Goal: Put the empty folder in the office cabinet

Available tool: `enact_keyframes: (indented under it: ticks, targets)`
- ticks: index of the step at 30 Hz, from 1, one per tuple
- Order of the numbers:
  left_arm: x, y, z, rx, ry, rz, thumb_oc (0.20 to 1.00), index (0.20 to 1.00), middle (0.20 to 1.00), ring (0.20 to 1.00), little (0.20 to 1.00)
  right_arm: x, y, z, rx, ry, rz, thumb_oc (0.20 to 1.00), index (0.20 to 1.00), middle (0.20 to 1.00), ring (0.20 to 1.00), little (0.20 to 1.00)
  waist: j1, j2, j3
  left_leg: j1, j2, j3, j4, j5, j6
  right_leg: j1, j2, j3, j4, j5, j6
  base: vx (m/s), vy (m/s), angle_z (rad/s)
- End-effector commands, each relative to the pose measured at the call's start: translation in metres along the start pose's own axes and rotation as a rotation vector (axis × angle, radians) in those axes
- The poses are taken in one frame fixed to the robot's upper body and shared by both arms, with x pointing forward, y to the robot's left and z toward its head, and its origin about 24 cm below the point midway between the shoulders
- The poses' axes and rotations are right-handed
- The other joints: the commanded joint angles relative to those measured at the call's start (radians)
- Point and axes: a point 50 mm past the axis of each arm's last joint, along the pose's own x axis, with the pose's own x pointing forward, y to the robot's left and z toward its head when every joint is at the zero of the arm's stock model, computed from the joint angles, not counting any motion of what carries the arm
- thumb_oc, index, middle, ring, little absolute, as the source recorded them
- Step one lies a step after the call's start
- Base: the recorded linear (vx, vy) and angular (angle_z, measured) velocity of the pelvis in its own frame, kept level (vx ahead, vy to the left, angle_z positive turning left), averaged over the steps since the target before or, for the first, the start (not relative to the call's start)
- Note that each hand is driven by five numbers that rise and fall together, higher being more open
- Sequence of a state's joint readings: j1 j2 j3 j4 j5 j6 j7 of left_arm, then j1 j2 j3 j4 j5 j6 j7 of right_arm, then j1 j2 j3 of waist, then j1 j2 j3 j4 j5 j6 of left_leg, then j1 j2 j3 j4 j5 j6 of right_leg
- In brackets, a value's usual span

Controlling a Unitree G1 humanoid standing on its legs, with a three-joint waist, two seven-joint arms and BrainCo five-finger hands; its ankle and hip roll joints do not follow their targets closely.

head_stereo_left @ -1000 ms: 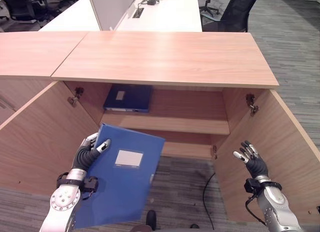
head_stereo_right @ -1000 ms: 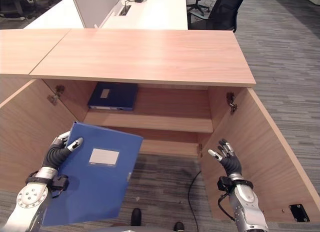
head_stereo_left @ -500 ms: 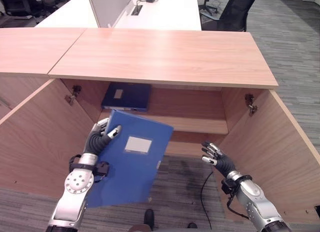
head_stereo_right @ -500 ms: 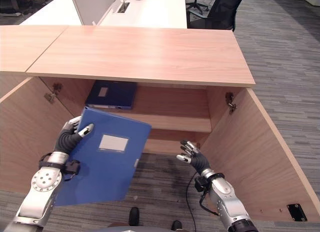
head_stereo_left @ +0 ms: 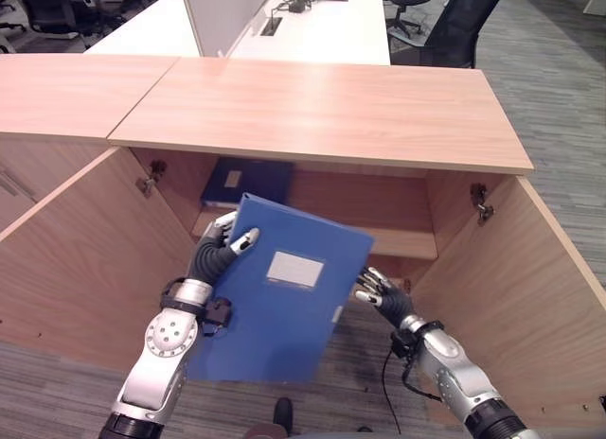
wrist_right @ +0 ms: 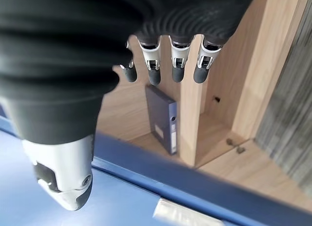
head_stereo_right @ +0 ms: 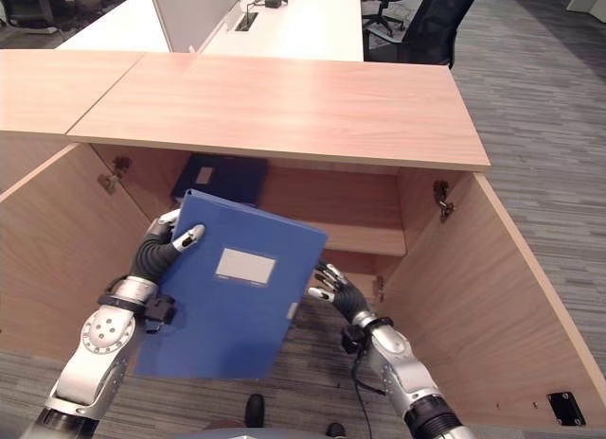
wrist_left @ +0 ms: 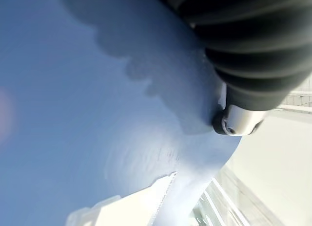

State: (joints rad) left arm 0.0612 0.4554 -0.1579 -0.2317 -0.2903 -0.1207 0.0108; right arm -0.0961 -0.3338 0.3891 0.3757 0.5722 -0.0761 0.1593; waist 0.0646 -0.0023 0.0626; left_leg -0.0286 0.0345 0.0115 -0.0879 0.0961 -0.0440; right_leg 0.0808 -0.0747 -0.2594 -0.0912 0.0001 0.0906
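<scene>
An open wooden office cabinet (head_stereo_left: 322,117) with a pale wood top has both doors swung wide. On the left, the left hand (head_stereo_left: 220,254) grips the upper left corner of a flat blue folder with a white label (head_stereo_left: 284,297) — thumb curled over the front face, fingers hidden behind it. The folder is tilted, held in the air in front of the cabinet opening. On the wooden shelf (head_stereo_left: 407,242) inside, toward the left, a second dark blue folder (head_stereo_left: 248,180) lies flat. On the right, the right hand (head_stereo_left: 383,293) has straight, slightly spread fingers reaching to the held folder's right edge — whether they touch it I cannot tell.
</scene>
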Motion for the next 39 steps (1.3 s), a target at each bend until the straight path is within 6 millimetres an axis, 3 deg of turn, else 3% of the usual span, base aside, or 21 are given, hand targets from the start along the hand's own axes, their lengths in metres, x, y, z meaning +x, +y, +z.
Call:
enact_keyframes:
  ticks: [1,14,17,19,20,22,23,24,25,27,30,31,32,33,38,39]
  targets:
    - [0.019,-0.005,0.037,-0.075,-0.215,-0.037,0.2,0.2,0.2,0.2,0.2,0.022,0.023,0.023,0.065,-0.105,0.063,1.0,1.0,1.0,1.0,1.0,0.002,-0.04,-0.032,0.009,-0.03,0.018,0.001,-0.088,0.003,-0.043,0.001,0.006,0.004,0.004,0.023,0.0,0.0,0.0]
    - [0.032,-0.022,0.039,-0.12,-0.228,-0.105,0.2,0.2,0.2,0.2,0.2,0.03,0.058,0.035,0.156,-0.153,0.228,1.0,1.0,1.0,1.0,1.0,0.003,-0.046,-0.029,0.008,-0.027,0.014,0.001,-0.084,-0.001,-0.042,0.006,0.0,0.004,0.004,0.018,0.0,0.0,0.0]
    - [0.039,-0.034,0.046,-0.2,-0.256,-0.173,0.2,0.2,0.2,0.2,0.2,0.034,0.073,0.026,0.203,-0.101,0.304,1.0,1.0,1.0,1.0,1.0,0.003,-0.046,-0.027,0.004,-0.026,0.011,0.001,-0.08,-0.003,-0.045,0.008,-0.002,0.004,0.004,0.017,0.0,0.0,0.0]
    - [0.039,-0.033,0.046,-0.2,-0.257,-0.173,0.2,0.2,0.2,0.2,0.2,0.034,0.073,0.026,0.203,-0.101,0.304,1.0,1.0,1.0,1.0,1.0,0.003,-0.046,-0.027,0.004,-0.026,0.011,0.001,-0.08,-0.003,-0.045,0.008,-0.002,0.004,0.004,0.017,0.0,-0.004,0.02]
    - [0.038,-0.039,0.047,-0.309,-0.259,-0.217,0.2,0.2,0.2,0.2,0.2,0.026,0.076,0.016,0.246,-0.065,0.367,1.0,1.0,1.0,1.0,1.0,-0.001,-0.046,-0.025,0.003,-0.024,0.014,0.001,-0.078,-0.004,-0.048,0.009,-0.003,0.004,0.005,0.018,0.0,0.0,0.0]
    - [0.037,-0.046,0.055,-0.342,-0.282,-0.284,0.2,0.2,0.2,0.2,0.2,0.019,0.08,0.007,0.244,-0.019,0.398,1.0,1.0,1.0,1.0,1.0,-0.008,-0.047,-0.027,0.003,-0.022,0.015,0.001,-0.078,-0.005,-0.049,0.011,-0.001,0.004,0.005,0.017,0.0,0.0,0.0]
    - [0.039,-0.055,0.059,-0.368,-0.288,-0.338,0.2,0.2,0.2,0.2,0.2,0.023,0.096,-0.012,0.266,0.055,0.407,1.0,1.0,1.0,1.0,1.0,-0.006,-0.045,-0.025,0.009,-0.021,0.014,0.001,-0.08,-0.006,-0.043,0.012,-0.001,0.004,0.003,0.016,0.0,0.0,0.0]
    - [0.042,-0.059,0.066,-0.373,-0.317,-0.368,0.2,0.2,0.2,0.2,0.2,0.028,0.096,-0.018,0.247,0.088,0.388,1.0,1.0,1.0,1.0,1.0,-0.006,-0.043,-0.028,0.004,-0.022,0.011,0.001,-0.077,-0.005,-0.047,0.011,-0.004,0.004,0.004,0.016,0.0,0.0,0.0]
    - [0.04,-0.06,0.077,-0.407,-0.355,-0.422,0.2,0.2,0.2,0.2,0.2,0.033,0.092,-0.01,0.231,0.066,0.381,1.0,1.0,1.0,1.0,1.0,-0.004,-0.043,-0.026,0.002,-0.023,0.006,0.001,-0.075,-0.007,-0.047,0.012,-0.007,0.004,0.003,0.016,0.0,0.0,0.0]
    - [0.038,-0.063,0.077,-0.448,-0.352,-0.456,0.2,0.2,0.2,0.2,0.2,0.034,0.091,-0.008,0.23,0.058,0.379,1.0,1.0,1.0,1.0,1.0,-0.003,-0.043,-0.026,0.002,-0.023,0.006,0.001,-0.075,-0.007,-0.047,0.012,-0.008,0.004,0.003,0.016,0.0,0.0,0.0]
    - [0.035,-0.085,0.066,-0.605,-0.257,-0.602,0.2,0.2,0.2,0.2,0.2,0.033,0.094,-0.005,0.23,0.057,0.424,1.0,1.0,1.0,1.0,1.0,-0.009,-0.041,-0.027,0.002,-0.022,0.009,0.001,-0.074,-0.007,-0.047,0.013,-0.007,0.004,0.003,0.016,0.0,0.0,0.0]
    - [0.037,-0.096,0.061,-0.666,-0.212,-0.66,0.2,0.2,0.2,0.2,0.2,0.033,0.098,-0.004,0.235,0.059,0.456,0.514,0.514,0.514,0.514,0.514,-0.015,-0.041,-0.027,0.005,-0.021,0.01,0.001,-0.075,-0.007,-0.046,0.014,-0.007,0.004,0.003,0.016,0.0,0.0,0.0]
    - [0.037,-0.096,0.061,-0.667,-0.212,-0.66,0.2,0.2,0.2,0.2,0.2,0.033,0.098,-0.004,0.235,0.058,0.455,0.514,0.514,0.514,0.514,0.514,-0.015,-0.041,-0.027,0.005,-0.021,0.01,0.001,-0.075,-0.007,-0.046,0.014,-0.007,0.004,0.003,0.016,0.0,0.0,0.0]
    - [0.039,-0.101,0.059,-0.697,-0.19,-0.682,0.2,0.2,0.2,0.2,0.2,0.033,0.1,-0.003,0.244,0.058,0.467,0.2,0.2,0.2,0.2,0.2,-0.019,-0.04,-0.026,0.006,-0.021,0.011,0.001,-0.075,-0.007,-0.045,0.015,-0.006,0.005,0.003,0.015,0.0,0.0,0.0]
    - [0.041,-0.106,0.051,-0.726,-0.135,-0.698,0.2,0.2,0.2,0.2,0.2,0.029,0.105,-0.002,0.343,0.034,0.491,0.2,0.2,0.2,0.2,0.2,-0.033,-0.036,-0.029,0.009,-0.02,0.012,0.001,-0.074,-0.007,-0.045,0.017,-0.004,0.007,0.002,0.015,0.0,0.0,0.0]
    - [0.04,-0.106,0.049,-0.73,-0.121,-0.698,0.341,0.341,0.341,0.341,0.341,0.029,0.105,-0.002,0.366,0.031,0.49,0.2,0.2,0.2,0.2,0.2,-0.034,-0.035,-0.03,0.009,-0.02,0.013,0.001,-0.074,-0.007,-0.045,0.017,-0.003,0.007,0.002,0.015,0.0,0.0,0.0]
